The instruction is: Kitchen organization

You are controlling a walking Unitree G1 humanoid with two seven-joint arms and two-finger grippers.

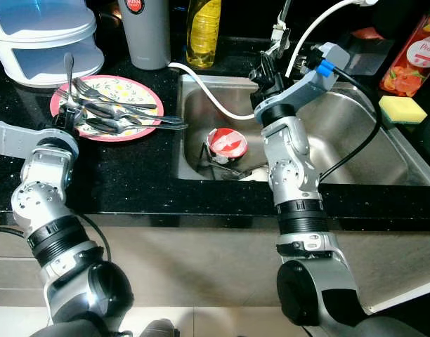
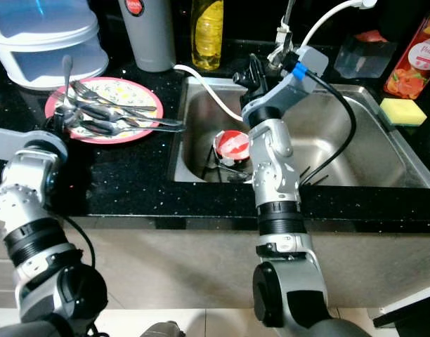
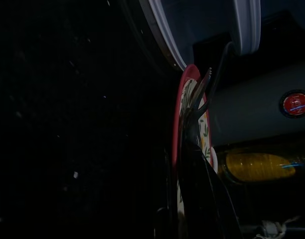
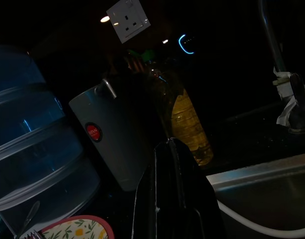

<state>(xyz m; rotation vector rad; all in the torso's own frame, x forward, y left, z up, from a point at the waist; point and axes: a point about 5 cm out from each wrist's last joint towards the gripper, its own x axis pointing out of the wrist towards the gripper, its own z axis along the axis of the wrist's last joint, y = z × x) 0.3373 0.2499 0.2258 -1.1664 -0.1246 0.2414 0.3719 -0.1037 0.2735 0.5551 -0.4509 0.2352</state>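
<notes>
Scene: black stone bench (image 1: 145, 175) with a steel sink (image 1: 355, 151) set into it.
Plate: pink-rimmed floral plate (image 1: 134, 90) on the bench, just left of the sink.
Cutlery: forks and spoons (image 1: 113, 112) piled on the plate; several handles overhang its rim toward the sink.
Cup in sink: a red-and-white cup (image 1: 227, 142) lies in the basin near the drain, beside what may be dark utensils; the view there is too cluttered to be sure.
Left claw: left claw (image 1: 60, 121) at the near-left rim of the plate, against the cutlery. Whether its fingers are spread or closed cannot be told.
Right claw: right claw (image 2: 249, 74) raised over the back-left corner of the sink, fingers pressed together, holding nothing visible.
Handling, cutlery: judged stiff, thin, smooth metal, light per piece and likely to slide or rattle. Take one piece by the middle of its handle, where an overhanging end leaves clearance beneath.
Handling, plate: judged rigid and breakable. Grip the rim only; lifting it loaded risks the cutlery sliding off.
Handling, cup: judged light and thin-walled. Pinch the rim gently to avoid crushing.
Surroundings: grey jug (image 1: 146, 31), oil bottle (image 1: 203, 21), stacked plastic containers (image 1: 43, 38), yellow sponge (image 1: 403, 109).
</notes>
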